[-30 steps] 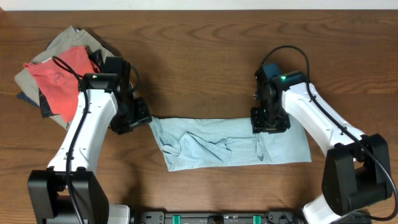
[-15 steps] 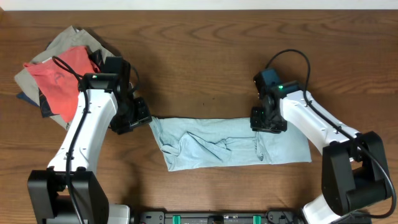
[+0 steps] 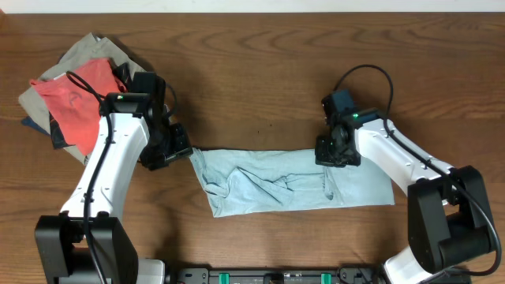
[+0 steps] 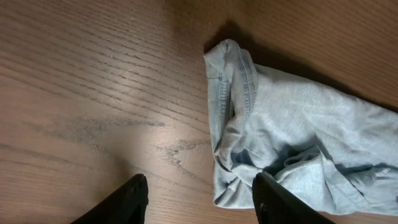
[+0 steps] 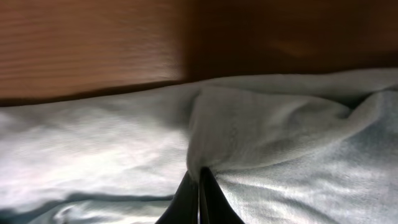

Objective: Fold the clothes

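My two grippers worked at opposite ends of the shirt [image 3: 292, 185], a pale blue tee that lay in a long rumpled band on the table [image 3: 252, 71]. My left gripper [image 3: 168, 147] hovered just off the shirt's left end; the wrist view showed its fingers spread, the right-hand one over the shirt, and the shirt's bunched, stitched edge [image 4: 292, 143] lay between them. My right gripper [image 3: 335, 152] sat at the shirt's far edge, right of its middle. Seen from that wrist, my right gripper [image 5: 199, 185] had its fingers pressed together on a raised ridge of the thin fabric [image 5: 280, 124], which puckered toward the tips. The shirt's right half lay fairly flat, while its left half was creased and gathered. Well off the shirt's left end, toward the far side, a red garment [image 3: 79, 99] topped a beige garment [image 3: 87, 49] in a loose heap.
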You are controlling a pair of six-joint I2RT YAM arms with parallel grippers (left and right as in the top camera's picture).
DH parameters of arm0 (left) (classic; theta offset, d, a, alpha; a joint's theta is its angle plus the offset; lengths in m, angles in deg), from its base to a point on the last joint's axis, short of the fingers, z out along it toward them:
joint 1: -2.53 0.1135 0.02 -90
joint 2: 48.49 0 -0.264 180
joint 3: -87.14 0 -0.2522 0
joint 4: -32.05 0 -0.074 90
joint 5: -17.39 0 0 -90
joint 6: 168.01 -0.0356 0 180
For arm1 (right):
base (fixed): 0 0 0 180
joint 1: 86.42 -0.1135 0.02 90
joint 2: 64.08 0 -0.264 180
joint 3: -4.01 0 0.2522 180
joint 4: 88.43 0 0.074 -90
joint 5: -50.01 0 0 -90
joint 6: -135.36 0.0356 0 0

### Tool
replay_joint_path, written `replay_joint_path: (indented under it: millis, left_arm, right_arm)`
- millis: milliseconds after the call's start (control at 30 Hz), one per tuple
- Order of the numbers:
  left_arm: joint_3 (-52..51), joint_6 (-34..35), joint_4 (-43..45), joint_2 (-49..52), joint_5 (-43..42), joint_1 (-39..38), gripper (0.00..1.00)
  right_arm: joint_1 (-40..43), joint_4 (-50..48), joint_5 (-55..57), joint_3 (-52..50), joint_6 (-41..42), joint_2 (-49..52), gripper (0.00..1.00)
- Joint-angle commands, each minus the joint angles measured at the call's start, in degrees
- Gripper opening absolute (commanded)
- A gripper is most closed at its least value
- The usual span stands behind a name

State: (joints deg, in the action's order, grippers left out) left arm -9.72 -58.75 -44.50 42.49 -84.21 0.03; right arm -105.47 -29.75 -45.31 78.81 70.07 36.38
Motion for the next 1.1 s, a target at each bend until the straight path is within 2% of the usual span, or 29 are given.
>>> replay_joint_path:
  millis: [0,333,400,467,500,567,600,733,867,967,1067]
  left_arm:
    - [0.22,-0.55,-0.22,-0.37,0.5,0.17,0.56]
    - [0.22,-0.55,-0.22,-0.37,0.5,0.17,0.56]
    - [0.22,-0.55,-0.24,-0.37,0.5,0.17,0.56]
    - [0.22,-0.55,-0.44,-0.37,0.5,0.17,0.56]
    - [0.22,-0.55,-0.61,-0.37,0.48,0.17,0.56]
    - [0.22,-0.55,-0.87,-0.37,0.5,0.17,0.57]
    - [0.22,-0.55,-1.09,-0.37,0.48,0.17,0.61]
    - [-0.5,-0.61,-1.73,-0.37,0.42,0.17,0.67]
    - [-3.02,-3.91,-1.6,-0.35,-3.28,0.17,0.7]
    - [-6.49,-4.44,0.17,-0.35,-4.48,0.17,0.7]
    - [-11.43,-4.72,4.09,-0.33,-7.08,0.07,0.72]
  right_arm:
    - [-1.4,-0.37,-3.17,2.51,-3.78,-0.11,0.01]
    - [-2.71,-2.6,-4.37,2.56,-5.05,-0.11,0.01]
    - [-2.71,-3.48,-4.39,2.56,-5.05,-0.09,0.11]
    - [-2.71,-3.56,-4.37,2.56,-5.09,-0.09,0.27]
    - [-2.71,-3.34,-4.39,2.56,-5.14,-0.09,0.31]
    - [-2.71,-2.29,-4.63,2.56,-5.77,-0.11,0.33]
    - [-2.71,-1.68,-4.61,2.6,-6.69,-0.15,0.35]
    - [-2.21,1.6,-3.58,3.85,-7.65,-2.45,0.38]
    - [-0.83,5.14,-0.22,6.36,-7.65,-6.69,0.43]
    - [0.63,6.73,1.84,6.73,-7.63,-10.03,0.49]
    - [2.23,8.46,3.48,6.73,-7.61,-11.5,0.5]
